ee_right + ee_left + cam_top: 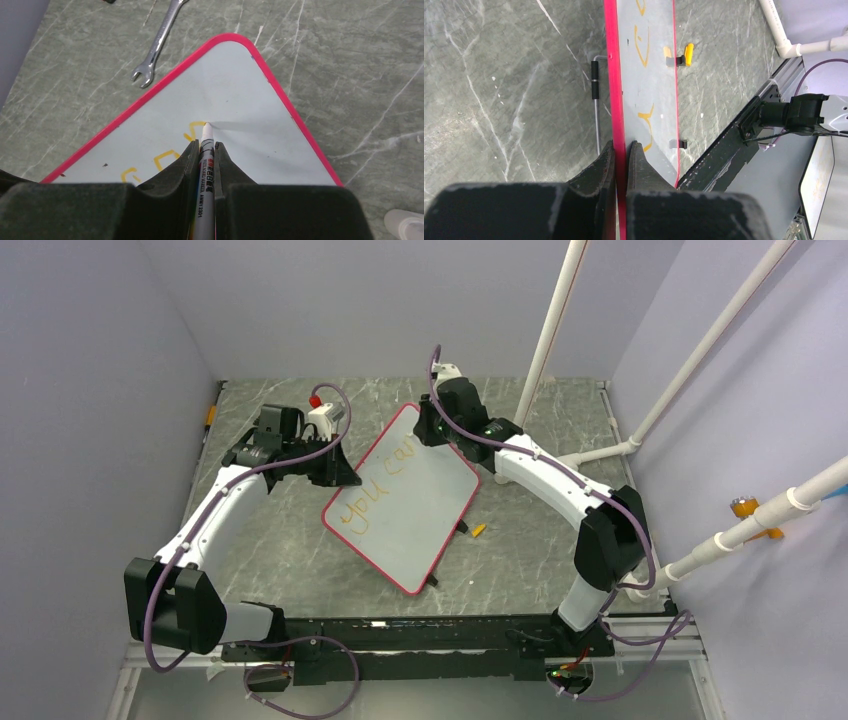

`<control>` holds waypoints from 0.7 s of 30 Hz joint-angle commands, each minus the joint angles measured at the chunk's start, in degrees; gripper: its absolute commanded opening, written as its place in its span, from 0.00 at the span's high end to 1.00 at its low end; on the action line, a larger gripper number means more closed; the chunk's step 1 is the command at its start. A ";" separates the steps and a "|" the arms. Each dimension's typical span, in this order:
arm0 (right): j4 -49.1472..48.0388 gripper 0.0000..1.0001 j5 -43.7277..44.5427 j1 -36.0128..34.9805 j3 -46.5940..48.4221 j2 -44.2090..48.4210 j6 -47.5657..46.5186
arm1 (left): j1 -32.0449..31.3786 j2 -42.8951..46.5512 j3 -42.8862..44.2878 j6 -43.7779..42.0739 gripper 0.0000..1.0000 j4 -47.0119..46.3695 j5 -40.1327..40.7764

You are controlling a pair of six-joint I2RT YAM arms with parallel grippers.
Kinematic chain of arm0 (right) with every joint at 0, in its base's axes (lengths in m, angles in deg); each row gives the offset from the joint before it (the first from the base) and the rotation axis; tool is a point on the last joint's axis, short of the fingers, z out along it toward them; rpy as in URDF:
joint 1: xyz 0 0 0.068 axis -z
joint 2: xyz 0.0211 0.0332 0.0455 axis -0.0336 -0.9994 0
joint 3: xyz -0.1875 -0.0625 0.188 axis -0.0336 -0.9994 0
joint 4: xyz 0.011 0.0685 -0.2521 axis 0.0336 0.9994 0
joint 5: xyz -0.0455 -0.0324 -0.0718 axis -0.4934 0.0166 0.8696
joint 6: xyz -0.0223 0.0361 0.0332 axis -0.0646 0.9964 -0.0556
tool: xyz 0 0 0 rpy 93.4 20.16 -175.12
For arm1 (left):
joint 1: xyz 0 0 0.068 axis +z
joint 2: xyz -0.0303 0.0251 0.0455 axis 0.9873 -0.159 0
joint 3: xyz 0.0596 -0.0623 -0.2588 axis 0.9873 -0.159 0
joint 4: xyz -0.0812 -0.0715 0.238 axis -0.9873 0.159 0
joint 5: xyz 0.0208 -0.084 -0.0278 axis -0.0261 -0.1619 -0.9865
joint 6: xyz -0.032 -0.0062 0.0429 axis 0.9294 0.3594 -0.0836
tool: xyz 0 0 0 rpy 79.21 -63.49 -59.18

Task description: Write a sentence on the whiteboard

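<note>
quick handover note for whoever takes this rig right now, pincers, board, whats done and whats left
Left pincer: shut on the red edge of the whiteboard.
Right pincer: shut on the marker, with its tip touching the board.
Done: one orange line of the sentence, reading roughly "you can".
Left: probably finish the last letter, then write any remaining words. Much of the board is still bare.

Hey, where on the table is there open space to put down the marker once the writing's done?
Barest: the table near-left, between the left arm and the whiteboard. A smaller patch lies right of the board, around the yellow cap. Crowded along the board's far half, where the left gripper and right gripper work.
</note>
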 commanded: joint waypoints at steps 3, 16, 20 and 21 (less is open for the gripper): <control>-0.02 1.00 1.13 0.30 -2.00 0.62 0.62 | -0.89 1.21 0.50 -5.27 1.00 -1.96 2.56; 0.16 1.00 1.21 0.25 -5.71 3.43 0.77 | -0.88 1.68 0.45 -5.35 1.00 -1.95 2.98; 1.39 1.00 2.38 0.25 -5.15 5.49 0.13 | -0.89 1.57 0.46 -5.35 1.00 -1.91 3.06; 1.73 1.00 2.58 0.26 -4.96 6.23 0.04 | -0.89 1.57 0.50 -5.39 1.00 -1.90 3.18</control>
